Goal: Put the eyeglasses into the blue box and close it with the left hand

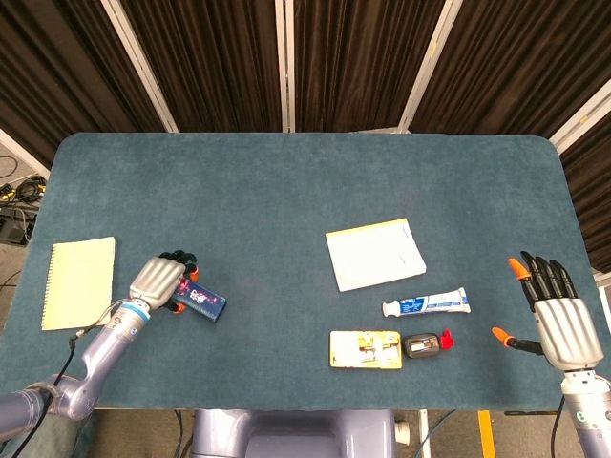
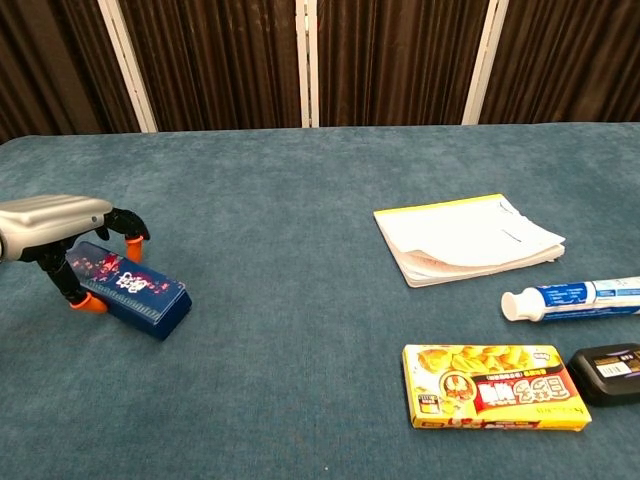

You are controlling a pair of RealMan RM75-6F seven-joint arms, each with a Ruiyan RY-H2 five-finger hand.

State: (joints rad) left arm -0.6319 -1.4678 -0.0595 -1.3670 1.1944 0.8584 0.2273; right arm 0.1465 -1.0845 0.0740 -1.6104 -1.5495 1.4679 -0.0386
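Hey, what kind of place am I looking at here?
Probably a robot test bench in a lab: a table covered in blue felt, dark curtains behind it, and loose cables on the floor at the left.

On the desk [image 1: 286,191] there was one blue box [image 1: 200,302], at about eight o'clock. There were two paper pads: one yellow notepad [image 1: 78,281] at nine o'clock and one white notebook [image 1: 374,253] near the middle. One toothpaste tube [image 1: 426,304], one yellow packet [image 1: 365,348] and one small black case [image 1: 419,344] lay at about five o'clock. Two robot hands were in view, the left robot hand [image 1: 160,282] and the right robot hand [image 1: 556,316].
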